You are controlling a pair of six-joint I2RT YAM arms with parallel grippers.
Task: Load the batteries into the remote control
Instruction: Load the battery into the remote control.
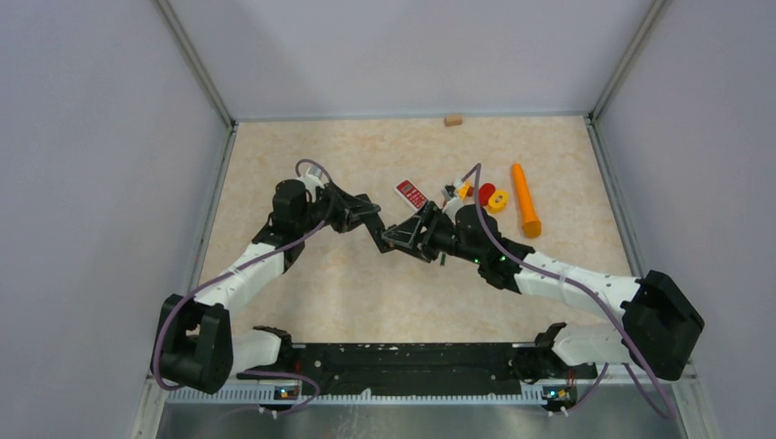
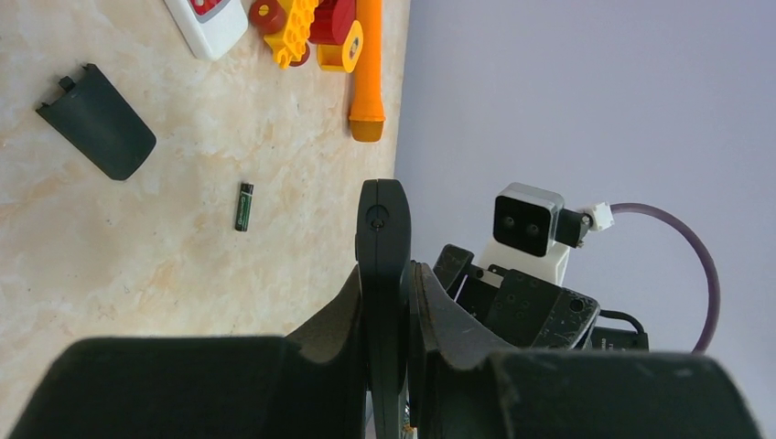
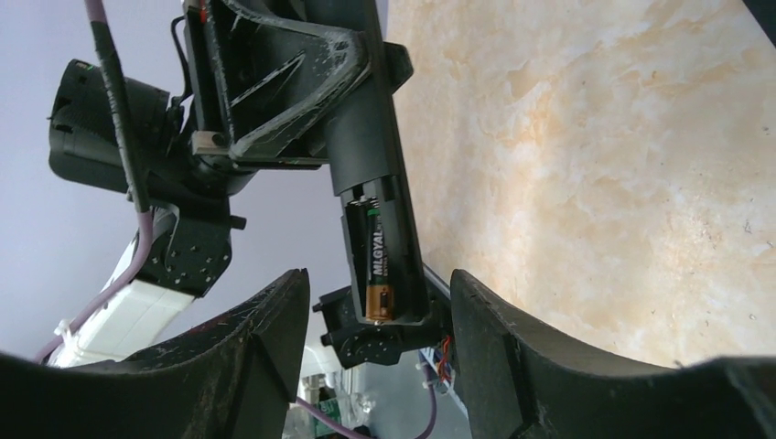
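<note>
Left jaws clenched on remote control (image 3: pixel 364 160); seated battery (image 3: pixel 378 261) between released right jaws; loose battery (image 2: pixel 243 206) on surface (image 2: pixel 137 265) beside left jaws.

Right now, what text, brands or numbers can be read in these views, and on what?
"MLGYAL": down the battery seated in the remote; letters not fully certain.
Fine print beside it: too small to read.
Loose battery: label blurred.
White-red device: markings unreadable.
</note>
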